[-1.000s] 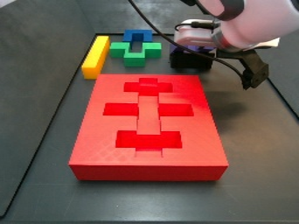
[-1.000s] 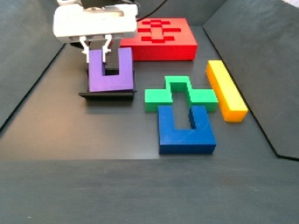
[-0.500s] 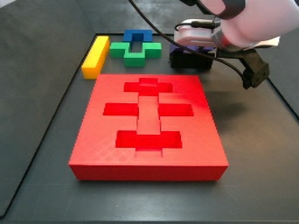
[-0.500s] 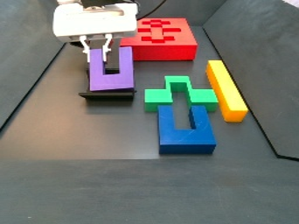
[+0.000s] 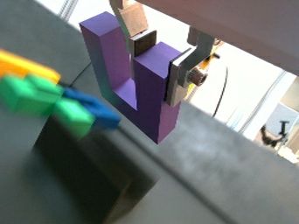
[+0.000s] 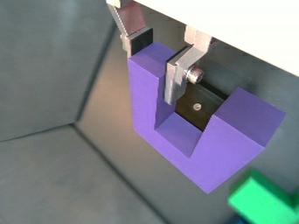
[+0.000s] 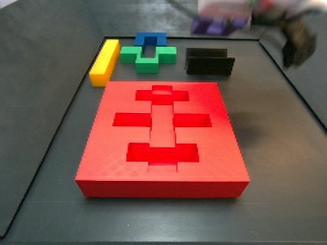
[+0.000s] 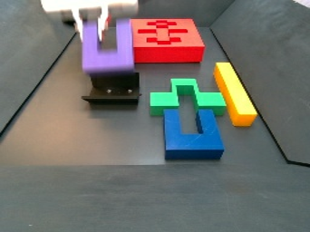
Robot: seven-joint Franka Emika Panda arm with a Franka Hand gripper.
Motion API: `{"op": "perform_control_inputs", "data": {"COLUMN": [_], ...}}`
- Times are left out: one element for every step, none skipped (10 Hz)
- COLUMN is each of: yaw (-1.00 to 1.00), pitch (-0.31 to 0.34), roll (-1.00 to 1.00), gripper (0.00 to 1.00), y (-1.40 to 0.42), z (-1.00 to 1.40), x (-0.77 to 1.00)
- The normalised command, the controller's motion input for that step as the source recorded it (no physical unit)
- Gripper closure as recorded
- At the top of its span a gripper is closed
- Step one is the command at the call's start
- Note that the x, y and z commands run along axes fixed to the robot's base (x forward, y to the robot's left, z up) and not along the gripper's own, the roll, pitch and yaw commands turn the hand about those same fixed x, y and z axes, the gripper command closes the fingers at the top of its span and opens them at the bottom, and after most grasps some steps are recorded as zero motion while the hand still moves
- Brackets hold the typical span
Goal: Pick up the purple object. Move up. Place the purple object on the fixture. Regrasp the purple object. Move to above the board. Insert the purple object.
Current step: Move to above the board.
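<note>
Main risk is the grip: the gripper (image 6: pixel 160 54) is clamped on just one prong of the purple object (image 6: pixel 198 131), so the base and the other prong hang off to one side. That offset load can twist the block between the pads during the move to the board (image 7: pixel 163 139); any yaw and the prongs won't line up with the recessed cutouts. It would then catch on a cutout edge instead of seating.

Second risk is clearance. In a side view the purple object (image 8: pixel 105 50) is above the fixture (image 8: pixel 111 89) and apart from it, but I can't tell by how much. A sideways move started too low could clip the fixture's upright.

Third: the green block, blue U-shaped block (image 8: pixel 191 115) and yellow bar (image 8: pixel 235 92) sit on the desk beside the board. They look well clear of a direct path to the board (image 8: pixel 168 40), so a low concern.

Pose: the gripper (image 5: pixel 160 51) is tilted well off straight down, and a wrist view shows one silver finger (image 5: pixel 184 72) flat against the outer face of the held prong. The other sits in the channel between the prongs. The block hangs base down, prongs up. In a side view the arm is motion-blurred at the far edge above the fixture (image 7: pixel 209 61), so exact height is unreadable there.
</note>
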Motion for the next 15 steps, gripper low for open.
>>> {"op": "perform_control_inputs", "data": {"yaw": [0.01,0.01,0.01,0.02,0.02,0.02,0.0,0.0,0.01,0.01,0.02,0.02,0.01,0.02,0.01], "pitch": [0.024,0.044,0.045,0.042,0.052,0.063,0.016,0.005,-0.033,-0.043,-0.048,-0.053,-0.052,-0.056,-0.037], "roll": [-0.06,-0.02,-0.01,-0.01,-0.01,-0.01,-1.0,-1.0,-1.0,-1.0,-1.0,-1.0,-1.0,-1.0,-1.0], "gripper": [1.0,1.0,1.0,1.0,1.0,1.0,1.0,1.0,1.0,1.0,1.0,1.0,1.0,1.0,1.0], "y": [0.02,0.0,-0.01,0.0,-0.01,-0.01,-1.4,-1.4,-1.4,-1.39,-1.38,-1.35,-0.6,-0.1,-0.02], "z": [1.4,1.4,1.4,1.4,0.83,0.41,0.3,0.28,0.28,0.27,0.27,0.26,0.11,0.0,-0.02], "x": [-0.05,-0.03,-0.03,-0.02,-0.01,0.02,-1.23,-1.24,-1.37,-1.4,-1.4,-1.4,-0.64,-0.17,-0.07]}}
